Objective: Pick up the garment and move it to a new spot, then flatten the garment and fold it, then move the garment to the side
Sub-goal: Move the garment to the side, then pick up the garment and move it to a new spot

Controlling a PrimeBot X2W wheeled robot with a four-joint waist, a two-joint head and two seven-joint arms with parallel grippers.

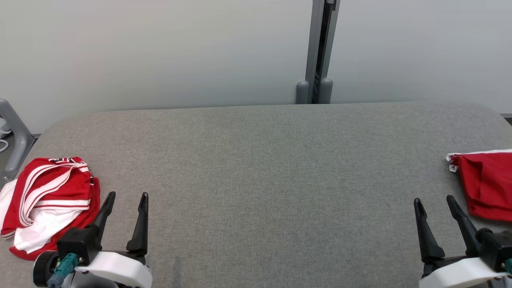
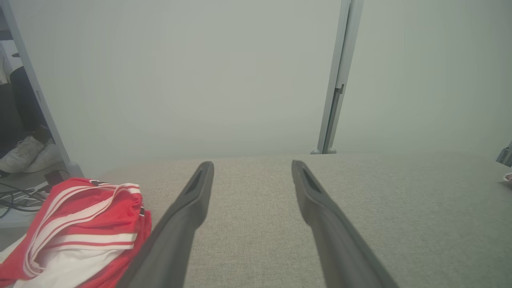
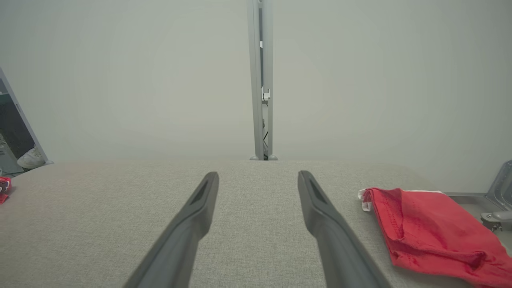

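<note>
Both arms are raised at the near edge of the table (image 1: 260, 180), and nothing is in hand. The left tool (image 1: 128, 195) has its two dark fingers spread wide and empty. The right tool (image 1: 433, 199) is the same, fingers apart with bare grey cloth between them.

The striped garment (image 1: 52, 200), red and white, lies in a crumpled heap at the table's left edge. It sits just beside the left tool, on that tool's outer side. In the left wrist view it lies off to the left of the fingers, not between them.

Over at the right edge lies a plain red garment (image 1: 488, 184), flatter and tidier, near the right tool's outer side. That one looks dealt with already, so my call is that the heap is the one to pick up.

If so, the left arm is clearly the nearer one, and the right is well apart across the whole table. The heap's longer run goes roughly from near edge to far edge. The fingers point straight ahead past it, so the left tool would need to swing outward toward the left edge before closing.
</note>
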